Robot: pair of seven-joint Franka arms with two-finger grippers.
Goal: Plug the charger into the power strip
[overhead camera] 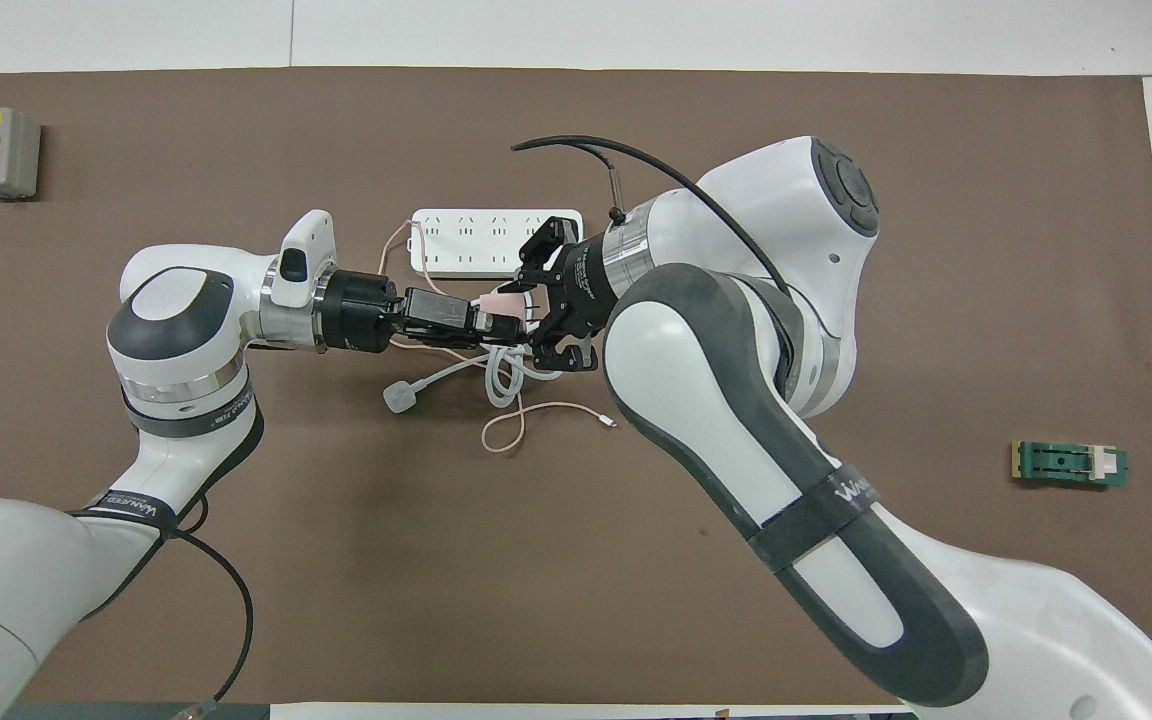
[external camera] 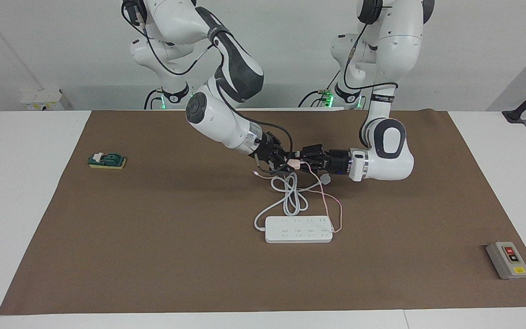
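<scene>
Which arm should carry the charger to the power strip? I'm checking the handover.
Probably the left: the left gripper is shut on the charger, while the right gripper looks partly open beside it, above the power strip.

I am watching through two high cameras; one is looking from across the surface (external camera: 62, 283) toward the robots, taking in both arm bases and the whole brown mat (external camera: 153, 256); the other is looking forward and steeply down from above the robots' end, sitting closer over the arms; both are sharing the mat's middle, half a turn apart.
</scene>
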